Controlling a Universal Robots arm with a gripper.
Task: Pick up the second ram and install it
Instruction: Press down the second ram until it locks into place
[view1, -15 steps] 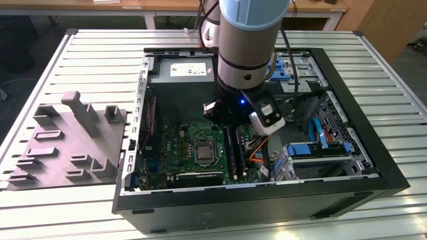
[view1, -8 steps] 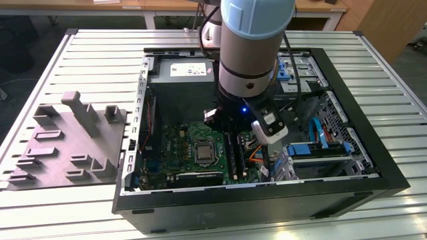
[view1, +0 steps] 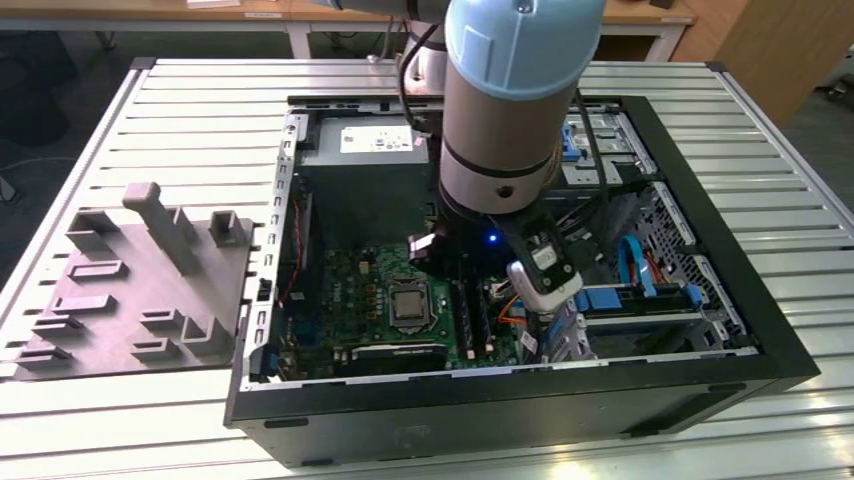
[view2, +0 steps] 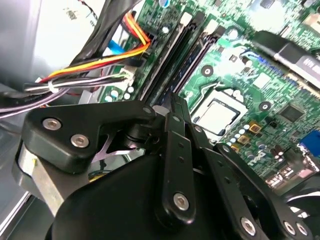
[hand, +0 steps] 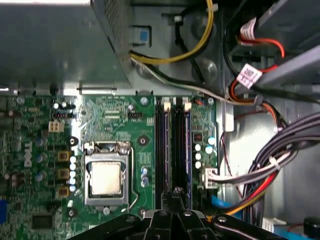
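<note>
a robot arm reaches down into an open black computer case (view1: 747, 350) on a slatted metal table (view1: 187, 110). its black gripper (hand: 176, 196) hangs just above the memory slots (hand: 172, 150) on the green motherboard (hand: 115, 125), beside the cpu socket (hand: 106, 176). the fingers look drawn together, and they clamp nothing. the second ram cannot be made out with certainty. a grey plastic tray (view1: 127, 290) of upright blocks sits by the case, toward the exterior view's left.

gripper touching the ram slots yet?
Cannot tell. In the first wrist view the gripper sits right over the near end of the ram slots, its linkage hiding the meeting point; the second wrist view hides it too.
</note>
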